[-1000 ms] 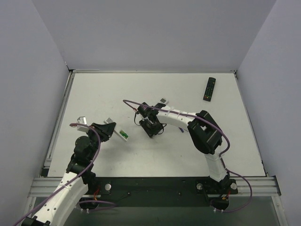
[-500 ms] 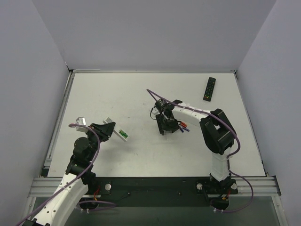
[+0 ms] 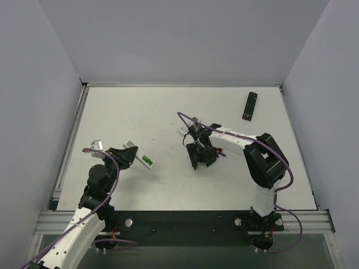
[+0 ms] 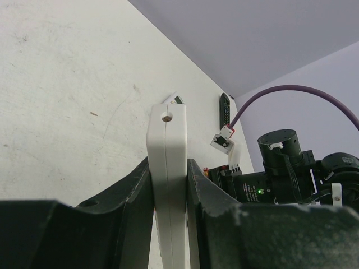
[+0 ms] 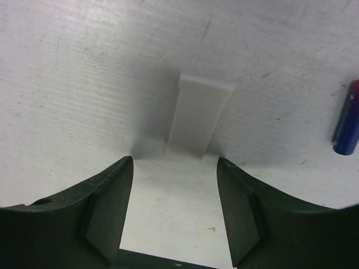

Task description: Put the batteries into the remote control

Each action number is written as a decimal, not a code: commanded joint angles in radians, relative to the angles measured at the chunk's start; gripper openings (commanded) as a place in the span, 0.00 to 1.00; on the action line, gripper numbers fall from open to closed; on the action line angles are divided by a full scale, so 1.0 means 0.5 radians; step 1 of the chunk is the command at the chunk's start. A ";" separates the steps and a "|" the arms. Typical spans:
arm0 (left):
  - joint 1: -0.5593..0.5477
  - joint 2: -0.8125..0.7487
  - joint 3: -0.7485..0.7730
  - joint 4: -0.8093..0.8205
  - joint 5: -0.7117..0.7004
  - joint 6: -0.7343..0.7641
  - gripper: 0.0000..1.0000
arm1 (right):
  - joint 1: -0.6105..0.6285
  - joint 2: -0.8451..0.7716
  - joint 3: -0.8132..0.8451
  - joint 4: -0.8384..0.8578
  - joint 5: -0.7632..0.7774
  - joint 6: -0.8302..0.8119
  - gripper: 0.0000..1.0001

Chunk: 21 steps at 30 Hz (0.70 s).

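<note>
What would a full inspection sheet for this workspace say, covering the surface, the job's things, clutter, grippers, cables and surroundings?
Surface: white table, lightly scuffed.
Job's things: white remote control held on edge; green batteries show at its outer end, but whether they are seated cannot be told.
Clutter: black remote at the far right; white flat piece and a blue cell lying by the right arm.
Grippers: left gripper shut on the remote control; right gripper open, its fingers aimed at the white flat piece.
Cables: purple cables looped along both arms.
Surroundings: plain walls on three sides.
</note>
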 commanded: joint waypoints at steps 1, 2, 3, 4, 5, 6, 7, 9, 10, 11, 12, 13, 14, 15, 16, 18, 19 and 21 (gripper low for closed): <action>-0.006 -0.025 0.016 0.094 -0.006 0.000 0.00 | 0.063 0.053 0.035 -0.065 -0.235 -0.026 0.56; -0.006 -0.028 0.019 0.091 -0.006 0.003 0.00 | 0.081 0.068 0.054 -0.062 -0.250 -0.032 0.56; -0.006 -0.025 0.016 0.091 -0.006 0.003 0.00 | 0.096 0.087 0.082 -0.062 -0.271 -0.041 0.57; -0.006 -0.031 0.016 0.094 -0.003 0.000 0.00 | 0.109 0.102 0.106 -0.062 -0.284 -0.044 0.57; -0.006 -0.031 0.016 0.094 -0.002 0.003 0.00 | 0.133 0.142 0.161 -0.059 -0.302 -0.044 0.57; -0.006 -0.035 0.019 0.091 -0.002 0.003 0.00 | 0.142 0.163 0.186 -0.059 -0.318 -0.044 0.57; -0.006 -0.035 0.016 0.091 -0.006 0.003 0.00 | 0.155 0.200 0.210 -0.053 -0.330 -0.044 0.57; -0.009 -0.038 0.019 0.094 -0.006 0.006 0.00 | 0.182 0.231 0.281 -0.037 -0.330 -0.047 0.58; -0.009 -0.041 0.019 0.094 -0.009 0.006 0.00 | 0.182 0.246 0.309 -0.028 -0.315 -0.053 0.58; -0.009 -0.038 0.022 0.094 -0.009 0.009 0.00 | 0.185 0.274 0.348 -0.010 -0.299 -0.059 0.58; -0.012 -0.041 0.022 0.091 -0.012 0.013 0.00 | 0.192 0.292 0.376 0.000 -0.284 -0.059 0.59; -0.015 -0.044 0.022 0.094 -0.015 0.016 0.00 | 0.189 0.323 0.398 0.018 -0.247 -0.065 0.59; -0.018 -0.044 0.022 0.094 -0.015 0.016 0.00 | 0.186 0.335 0.419 0.030 -0.226 -0.075 0.59; -0.022 -0.044 0.022 0.094 -0.015 0.016 0.00 | 0.170 0.353 0.459 0.039 -0.213 -0.087 0.60; -0.022 -0.044 0.019 0.091 -0.018 0.016 0.00 | 0.161 0.384 0.477 0.064 -0.204 -0.105 0.60; -0.025 -0.047 0.022 0.091 -0.015 0.016 0.00 | 0.146 0.412 0.523 0.076 -0.219 -0.139 0.61; -0.025 -0.050 0.019 0.094 -0.015 0.013 0.00 | 0.136 0.427 0.575 0.086 -0.235 -0.163 0.61; -0.031 -0.053 0.022 0.091 -0.015 0.016 0.00 | 0.133 0.430 0.622 0.086 -0.326 -0.277 0.63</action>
